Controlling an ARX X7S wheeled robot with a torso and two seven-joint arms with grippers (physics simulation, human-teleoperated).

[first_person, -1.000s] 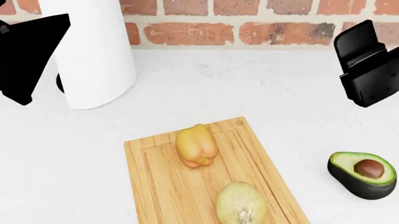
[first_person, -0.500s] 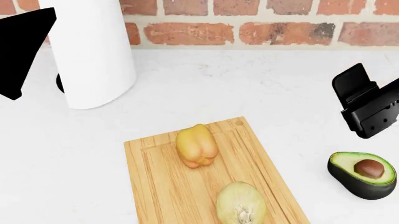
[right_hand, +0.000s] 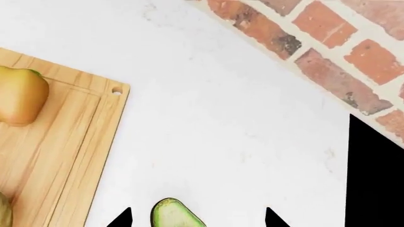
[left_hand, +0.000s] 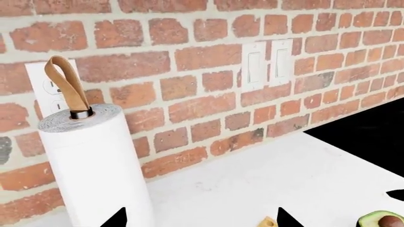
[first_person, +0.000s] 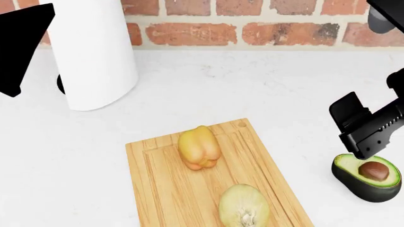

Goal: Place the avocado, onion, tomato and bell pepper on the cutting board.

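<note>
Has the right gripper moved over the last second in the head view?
Yes. The right gripper has dropped from up by the brick wall to just above the avocado, which has stayed put.

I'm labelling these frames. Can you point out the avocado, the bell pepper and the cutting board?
avocado (first_person: 372,170): head view, on the brown pit.
bell pepper (first_person: 198,147): head view, middle of its skin.
cutting board (first_person: 170,189): head view, bare wood.

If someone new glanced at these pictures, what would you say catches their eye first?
Probably the wooden cutting board near the front of the white counter, with the yellow-orange bell pepper and the pale onion lying on it. Next, the halved avocado on the counter to the board's right, with the right end effector just above it. A tall white paper towel roll stands by the brick wall.
</note>
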